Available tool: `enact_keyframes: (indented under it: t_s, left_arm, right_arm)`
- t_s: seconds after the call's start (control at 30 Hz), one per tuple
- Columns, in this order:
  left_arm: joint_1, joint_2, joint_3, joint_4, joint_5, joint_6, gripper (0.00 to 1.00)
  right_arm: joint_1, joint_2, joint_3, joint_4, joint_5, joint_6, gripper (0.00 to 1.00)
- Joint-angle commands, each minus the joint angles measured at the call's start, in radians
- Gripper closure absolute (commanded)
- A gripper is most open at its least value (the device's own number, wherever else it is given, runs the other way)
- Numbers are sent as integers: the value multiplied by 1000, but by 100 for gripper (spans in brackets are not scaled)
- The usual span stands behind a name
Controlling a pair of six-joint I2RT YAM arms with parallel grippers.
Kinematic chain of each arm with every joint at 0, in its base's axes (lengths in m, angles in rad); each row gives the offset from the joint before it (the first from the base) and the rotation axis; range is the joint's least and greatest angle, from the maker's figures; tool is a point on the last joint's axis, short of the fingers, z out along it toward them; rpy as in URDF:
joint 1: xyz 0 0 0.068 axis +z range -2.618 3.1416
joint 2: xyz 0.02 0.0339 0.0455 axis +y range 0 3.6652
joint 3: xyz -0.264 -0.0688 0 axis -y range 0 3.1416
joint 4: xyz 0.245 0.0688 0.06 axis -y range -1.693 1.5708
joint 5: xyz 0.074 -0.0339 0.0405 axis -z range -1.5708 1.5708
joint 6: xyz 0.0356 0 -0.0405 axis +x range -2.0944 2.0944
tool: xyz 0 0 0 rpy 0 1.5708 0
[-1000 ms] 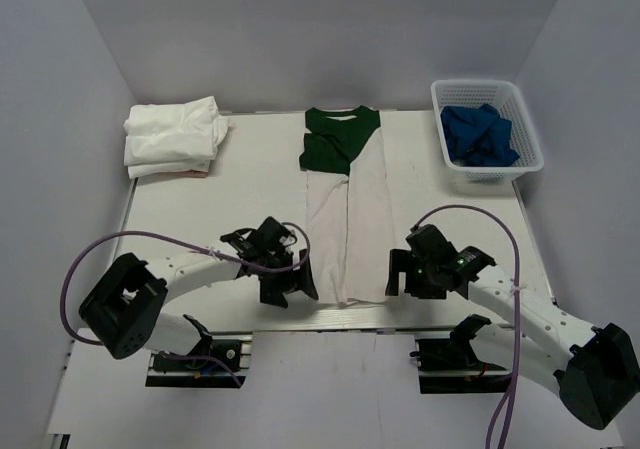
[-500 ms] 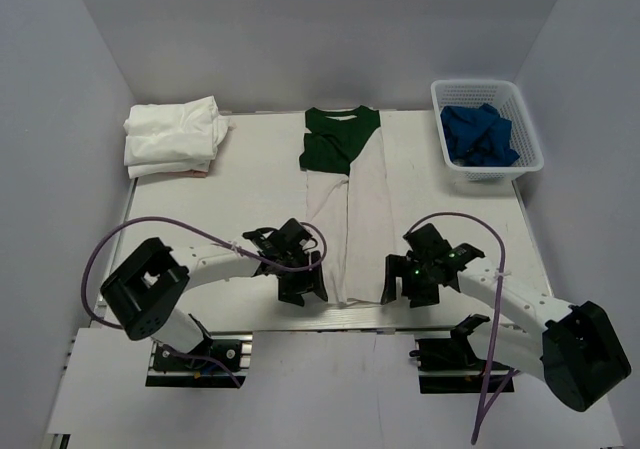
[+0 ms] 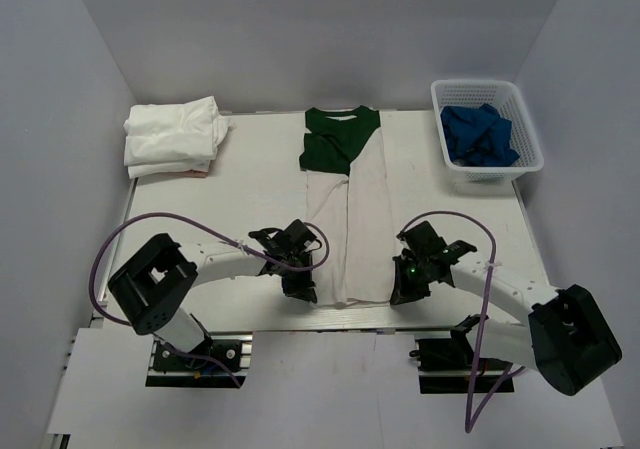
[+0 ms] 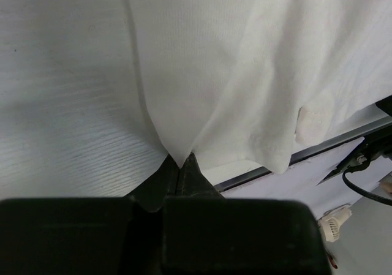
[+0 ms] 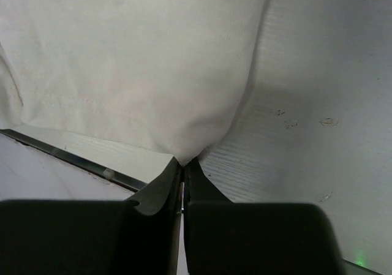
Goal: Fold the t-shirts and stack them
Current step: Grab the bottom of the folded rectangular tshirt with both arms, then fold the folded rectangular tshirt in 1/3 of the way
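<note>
A white t-shirt with dark green collar and sleeves (image 3: 345,204) lies lengthwise in the middle of the table, sides folded in, collar at the far end. My left gripper (image 3: 303,289) is shut on the shirt's near left hem corner (image 4: 177,155). My right gripper (image 3: 398,291) is shut on the near right hem corner (image 5: 182,155). In both wrist views the cloth is pinched into a peak between the black fingers. A stack of folded white t-shirts (image 3: 172,136) sits at the far left corner.
A white plastic basket (image 3: 487,129) holding blue cloth stands at the far right. The table's near edge (image 3: 330,314) runs close to both grippers, with a dark metal rail below it. Grey walls close in on the left, right and back.
Both grippers have moved inward to the shirt's near hem corners and gone from open to shut, pinching the cloth. The shirt itself still lies flat.
</note>
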Motion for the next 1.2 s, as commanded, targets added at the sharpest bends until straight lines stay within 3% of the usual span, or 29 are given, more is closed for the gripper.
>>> enact_keyframes:
  t_s: [0.0, 0.2, 0.37, 0.63, 0.73, 1.17]
  left_arm:
    - [-5, -49, 16, 1, -10, -2, 100]
    - [-5, -107, 115, -21, -10, 10, 100]
    - [44, -63, 214, -88, -137, 12, 100]
    - [185, 68, 478, -101, -192, 36, 100]
    - [233, 126, 585, -101, -192, 64, 100]
    - [369, 417, 915, -81, -119, 200, 100]
  right_arm:
    - [0, -3, 35, 22, -7, -22, 100]
    - [-2, -116, 101, -9, 12, -32, 100]
    - [-3, -94, 195, 12, 134, 3, 100]
    - [-32, 71, 439, 112, 381, 20, 100]
    - [-55, 199, 578, 124, 418, -5, 100]
    - [-158, 541, 854, 219, 345, -110, 100]
